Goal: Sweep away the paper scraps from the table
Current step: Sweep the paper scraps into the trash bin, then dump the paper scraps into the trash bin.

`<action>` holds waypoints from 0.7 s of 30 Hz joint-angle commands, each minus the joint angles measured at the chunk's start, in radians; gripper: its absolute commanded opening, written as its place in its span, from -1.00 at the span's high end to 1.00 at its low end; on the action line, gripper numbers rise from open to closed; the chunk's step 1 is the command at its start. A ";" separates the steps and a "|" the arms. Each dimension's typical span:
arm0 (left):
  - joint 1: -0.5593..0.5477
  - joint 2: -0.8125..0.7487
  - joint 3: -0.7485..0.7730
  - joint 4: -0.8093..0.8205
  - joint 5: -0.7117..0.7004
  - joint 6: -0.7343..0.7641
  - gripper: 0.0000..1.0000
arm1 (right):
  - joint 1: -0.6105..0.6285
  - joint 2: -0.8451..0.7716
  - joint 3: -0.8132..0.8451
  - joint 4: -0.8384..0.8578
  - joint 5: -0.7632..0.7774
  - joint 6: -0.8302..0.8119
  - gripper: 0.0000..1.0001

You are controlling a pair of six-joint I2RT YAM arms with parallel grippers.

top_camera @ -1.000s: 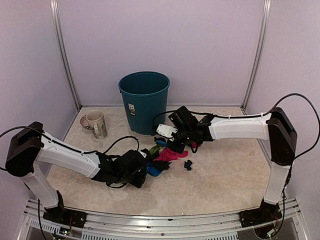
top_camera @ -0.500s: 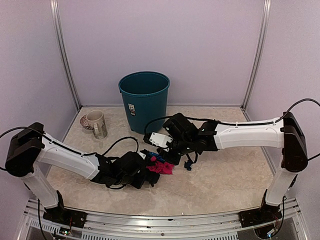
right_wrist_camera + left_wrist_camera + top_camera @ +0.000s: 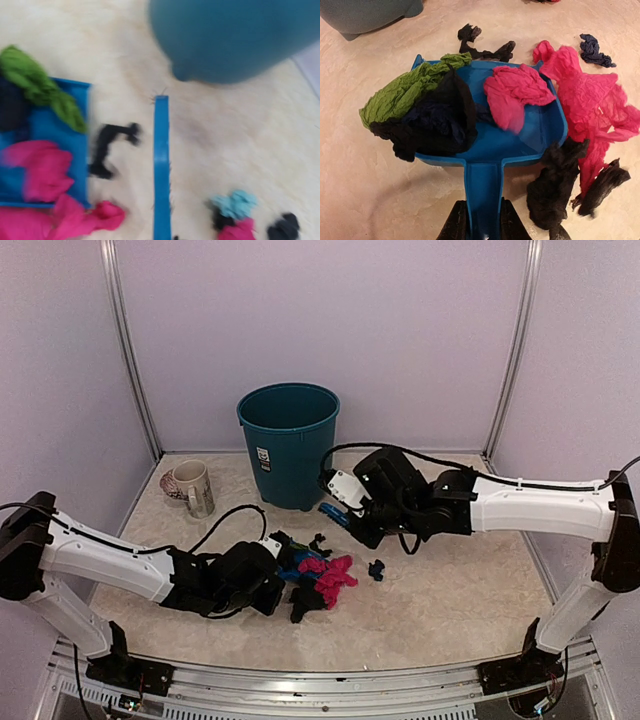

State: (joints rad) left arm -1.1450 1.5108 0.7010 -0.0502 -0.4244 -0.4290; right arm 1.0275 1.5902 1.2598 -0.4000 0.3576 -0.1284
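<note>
My left gripper (image 3: pixel 484 227) is shut on the handle of the blue dustpan (image 3: pixel 540 135), which is held just above the table (image 3: pixel 450 600). In the pan lie green (image 3: pixel 410 90), black and dark blue (image 3: pixel 437 122) and pink (image 3: pixel 512 90) paper scraps. More pink (image 3: pixel 592 100) and black (image 3: pixel 555 185) scraps lie just right of the pan, and small black (image 3: pixel 485 47) and dark blue (image 3: pixel 592 50) ones beyond it. My right gripper (image 3: pixel 347 508) holds the blue hand brush (image 3: pixel 161 170) above the table behind the pile (image 3: pixel 330 575). Light blue (image 3: pixel 235 202) scraps lie by the brush.
A teal bin (image 3: pixel 288 445) stands at the back centre, close behind the brush. A beige mug (image 3: pixel 192 487) stands beside a patterned bowl at the back left. Lilac walls close in the table; a metal rail runs along the front.
The brush first moved left and pushed the scraps to the dustpan, then drew back right toward the bin. The left arm and dustpan rose slightly. Pink scraps now lie in and beside the pan.
</note>
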 commanded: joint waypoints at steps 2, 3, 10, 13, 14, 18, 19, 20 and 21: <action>-0.013 -0.079 0.012 -0.067 -0.035 0.020 1.00 | -0.027 -0.088 -0.048 -0.004 0.144 0.082 1.00; -0.013 -0.090 0.018 -0.079 -0.037 0.021 1.00 | -0.034 -0.102 -0.059 -0.004 0.151 0.090 1.00; -0.021 -0.166 0.071 -0.170 -0.051 0.034 1.00 | -0.063 -0.194 -0.144 0.021 0.161 0.141 1.00; -0.027 -0.204 0.097 -0.201 -0.065 0.046 1.00 | -0.074 -0.216 -0.171 0.026 0.160 0.168 1.00; -0.027 -0.218 0.112 -0.211 -0.066 0.051 1.00 | -0.078 -0.222 -0.182 0.027 0.160 0.176 1.00; -0.030 -0.267 0.184 -0.274 -0.056 0.095 1.00 | -0.095 -0.248 -0.233 0.050 0.145 0.197 1.00; -0.030 -0.277 0.211 -0.296 -0.054 0.106 1.00 | -0.098 -0.255 -0.244 0.055 0.141 0.201 1.00; -0.029 -0.287 0.236 -0.320 -0.053 0.115 1.00 | -0.099 -0.261 -0.253 0.058 0.139 0.205 1.00; -0.030 -0.294 0.264 -0.345 -0.051 0.127 1.00 | -0.101 -0.268 -0.263 0.062 0.136 0.206 1.00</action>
State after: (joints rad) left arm -1.1687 1.2636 0.8646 -0.3065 -0.4652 -0.3618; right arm 0.9401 1.3628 1.0302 -0.3752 0.4976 0.0418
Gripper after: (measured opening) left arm 0.145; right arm 0.040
